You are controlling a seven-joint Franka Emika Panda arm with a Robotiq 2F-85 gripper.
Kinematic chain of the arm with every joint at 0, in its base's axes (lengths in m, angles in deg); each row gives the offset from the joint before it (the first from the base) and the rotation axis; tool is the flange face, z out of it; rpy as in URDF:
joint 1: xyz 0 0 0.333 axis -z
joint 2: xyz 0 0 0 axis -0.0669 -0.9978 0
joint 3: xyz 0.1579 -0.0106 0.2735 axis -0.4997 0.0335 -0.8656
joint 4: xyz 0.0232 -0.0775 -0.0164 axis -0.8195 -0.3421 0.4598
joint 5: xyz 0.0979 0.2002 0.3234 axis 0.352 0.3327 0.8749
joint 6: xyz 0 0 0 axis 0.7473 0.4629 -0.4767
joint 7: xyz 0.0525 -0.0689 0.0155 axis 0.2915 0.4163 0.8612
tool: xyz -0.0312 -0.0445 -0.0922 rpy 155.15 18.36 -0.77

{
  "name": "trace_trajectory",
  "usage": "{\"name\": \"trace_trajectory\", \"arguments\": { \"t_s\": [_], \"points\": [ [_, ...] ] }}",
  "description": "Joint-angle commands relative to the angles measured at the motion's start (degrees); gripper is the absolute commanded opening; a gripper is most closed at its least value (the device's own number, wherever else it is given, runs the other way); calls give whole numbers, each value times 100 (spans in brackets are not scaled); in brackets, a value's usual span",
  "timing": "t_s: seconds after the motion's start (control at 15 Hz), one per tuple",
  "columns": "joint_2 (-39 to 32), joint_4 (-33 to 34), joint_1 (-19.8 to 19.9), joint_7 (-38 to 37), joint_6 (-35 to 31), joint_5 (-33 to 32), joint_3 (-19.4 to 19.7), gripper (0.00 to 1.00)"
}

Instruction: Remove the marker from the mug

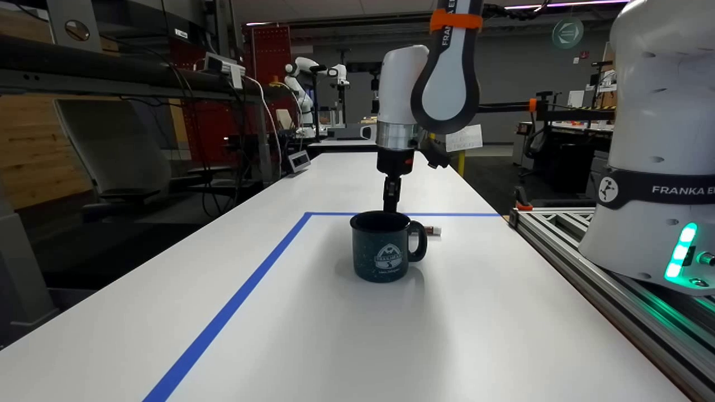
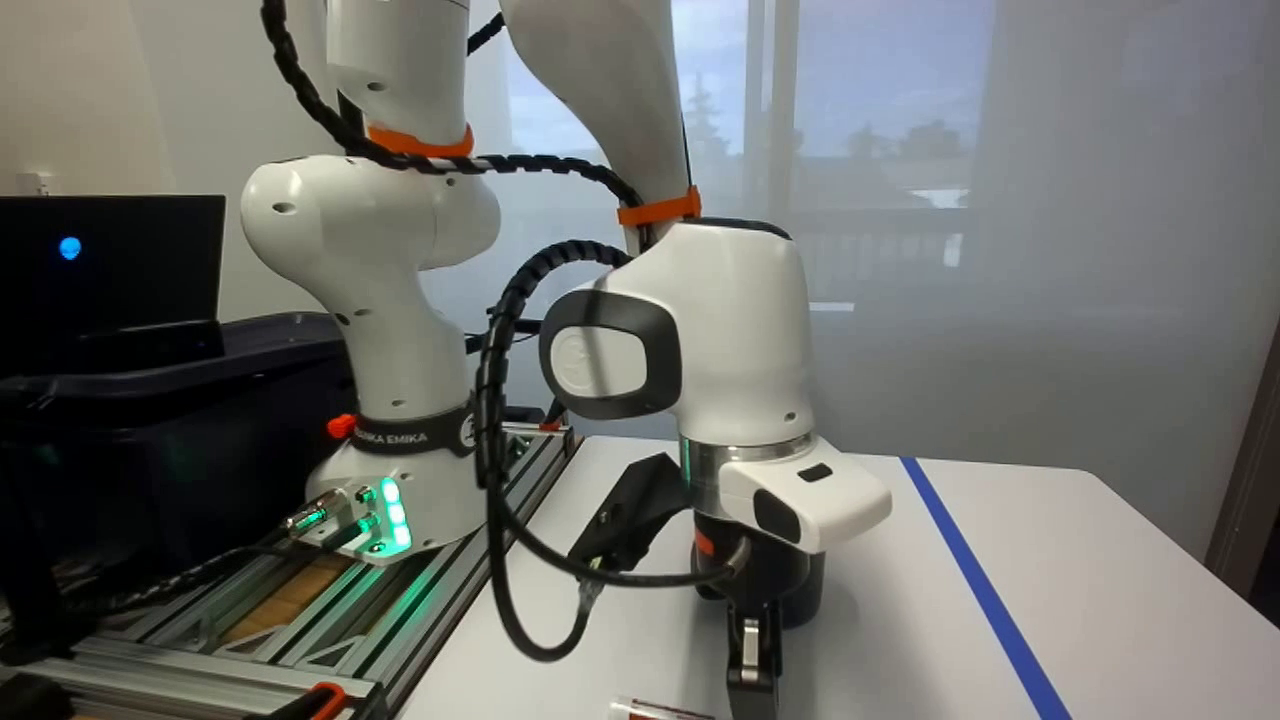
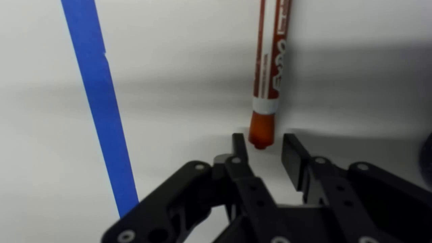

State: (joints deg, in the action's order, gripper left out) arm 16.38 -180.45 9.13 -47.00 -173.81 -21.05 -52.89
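The reddish-orange marker [image 3: 268,67] lies flat on the white table, outside the mug. In the wrist view its orange end is between my fingertips, with a gap on each side. Part of it shows beyond the mug's handle in an exterior view [image 1: 433,230], and at the bottom edge of another exterior view [image 2: 658,710]. My gripper [image 3: 264,148] is partly open and empty, pointing down at the table; its fingers also show in both exterior views [image 1: 391,205] [image 2: 752,690]. The dark teal mug [image 1: 385,251] stands upright beside the gripper; only its edge shows in the wrist view [image 3: 426,162].
Blue tape [image 1: 246,290] marks lines on the white table [image 1: 313,335]. It also shows left of the gripper in the wrist view [image 3: 101,98]. The robot's base stands on a metal rail frame [image 1: 614,301] along the table's edge. A dark shelf frame stands on the opposite side.
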Motion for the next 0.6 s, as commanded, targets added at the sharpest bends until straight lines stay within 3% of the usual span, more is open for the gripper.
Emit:
{"name": "trace_trajectory", "arguments": {
  "t_s": [0.0,0.13,0.27,0.33,0.47,0.53],
  "points": [
    [302,18,285,52,26,339,-463,68],
    [873,-249,389,-73,270,627,-687,83],
    [1084,47,837,-100,706,830,-1324,99],
    [1318,36,902,-52,957,1110,-1529,100],
    [2085,-511,762,65,1274,1502,-1577,100],
    [2110,57,282,83,1999,1753,-1251,100]
  ]
}}
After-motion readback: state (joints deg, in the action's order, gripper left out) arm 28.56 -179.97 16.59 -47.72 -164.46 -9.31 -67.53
